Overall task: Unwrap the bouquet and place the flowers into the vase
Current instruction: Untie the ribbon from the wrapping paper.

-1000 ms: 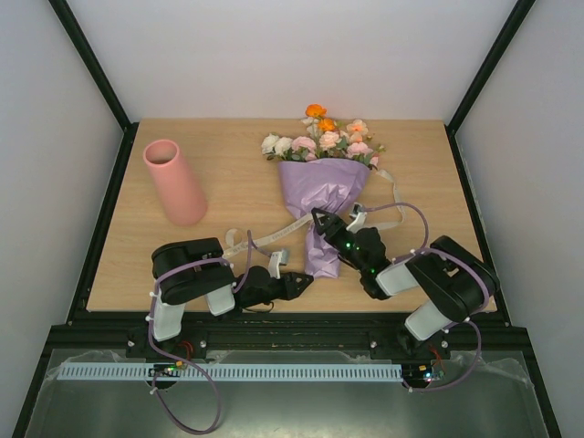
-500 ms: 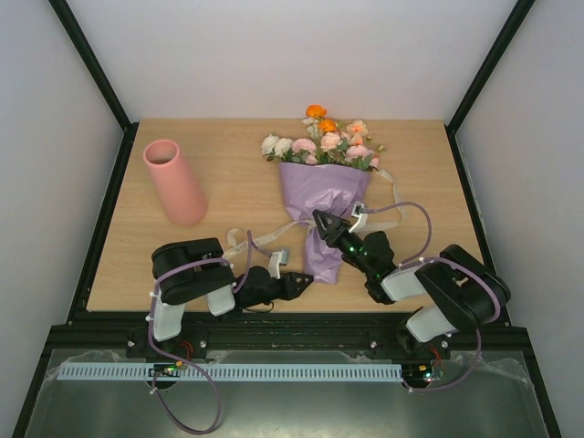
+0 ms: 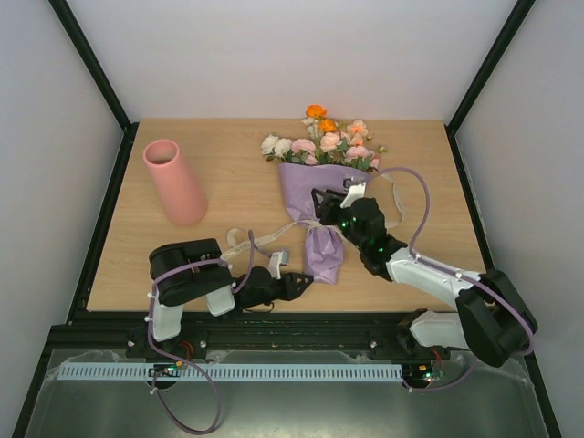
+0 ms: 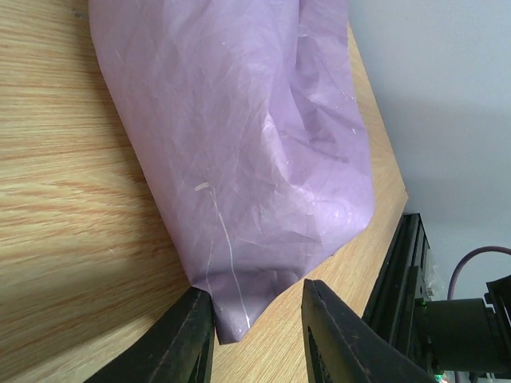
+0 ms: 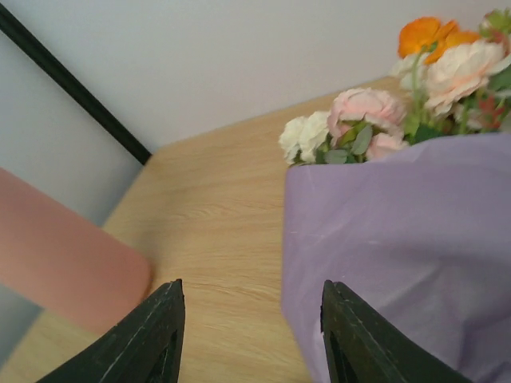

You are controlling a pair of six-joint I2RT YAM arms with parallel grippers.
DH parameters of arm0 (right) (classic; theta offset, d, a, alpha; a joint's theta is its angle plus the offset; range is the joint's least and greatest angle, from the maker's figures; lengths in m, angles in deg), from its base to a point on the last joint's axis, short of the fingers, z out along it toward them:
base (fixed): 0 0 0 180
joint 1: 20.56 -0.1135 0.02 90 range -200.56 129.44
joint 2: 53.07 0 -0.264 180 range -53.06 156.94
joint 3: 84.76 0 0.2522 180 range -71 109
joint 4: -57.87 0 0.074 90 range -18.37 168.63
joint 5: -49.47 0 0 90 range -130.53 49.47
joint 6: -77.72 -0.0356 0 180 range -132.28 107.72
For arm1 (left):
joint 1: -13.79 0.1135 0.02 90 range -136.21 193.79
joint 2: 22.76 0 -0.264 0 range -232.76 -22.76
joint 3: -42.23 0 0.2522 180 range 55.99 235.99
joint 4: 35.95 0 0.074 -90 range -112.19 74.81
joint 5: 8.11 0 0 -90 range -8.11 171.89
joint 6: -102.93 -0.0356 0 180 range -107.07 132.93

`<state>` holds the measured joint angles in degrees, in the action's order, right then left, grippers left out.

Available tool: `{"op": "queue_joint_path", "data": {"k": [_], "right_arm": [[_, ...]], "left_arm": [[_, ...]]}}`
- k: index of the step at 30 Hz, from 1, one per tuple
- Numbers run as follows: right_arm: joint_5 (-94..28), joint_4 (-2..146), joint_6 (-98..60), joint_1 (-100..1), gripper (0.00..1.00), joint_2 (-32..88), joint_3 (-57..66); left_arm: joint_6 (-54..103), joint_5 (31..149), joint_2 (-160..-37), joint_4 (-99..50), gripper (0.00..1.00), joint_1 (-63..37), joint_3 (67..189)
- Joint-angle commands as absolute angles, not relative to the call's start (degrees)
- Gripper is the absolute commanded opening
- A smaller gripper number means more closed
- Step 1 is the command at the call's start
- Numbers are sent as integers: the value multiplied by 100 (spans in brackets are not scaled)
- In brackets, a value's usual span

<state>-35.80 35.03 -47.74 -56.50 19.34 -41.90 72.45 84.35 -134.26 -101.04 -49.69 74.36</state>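
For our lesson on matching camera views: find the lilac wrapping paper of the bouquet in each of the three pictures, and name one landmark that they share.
Top external: the wrapping paper lies mid-table, its narrow end toward the arms.
Left wrist: it fills the upper middle, its bottom tip between the left claw's fingers.
Right wrist: it covers the lower right, flowers above it.
Shared landmark: the light wooden table.

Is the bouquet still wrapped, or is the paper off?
Wrapped. The lilac paper forms a closed cone around the stems, with the flowers showing only at its top; the bouquet lies flat on the table.
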Motion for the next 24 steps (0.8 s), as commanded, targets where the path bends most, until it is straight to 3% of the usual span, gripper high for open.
{"op": "queue_joint_path", "data": {"k": [1, 9, 13, 18, 24], "right_arm": [[-4004, 5989, -2742, -5619, 47, 1761, -3536], [-4855, 8917, -1181, -5633, 47, 2599, -1561], [-4911, 9769, -499, -5633, 42, 3125, -1132], [-4683, 10142, 113, -5795, 29, 3542, -973], [-4530, 10093, 258, -5935, 31, 3686, -942]], "left_arm": [[7176, 8341, -13396, -9496, 48, -5071, 7325], [7245, 8275, -13204, -9379, 47, -5072, 7272], [7211, 8268, -13133, -9296, 47, -5072, 7276], [7209, 8253, -13128, -9294, 47, -5085, 7267], [7197, 8238, -13201, -9313, 47, -5087, 7315]]}}
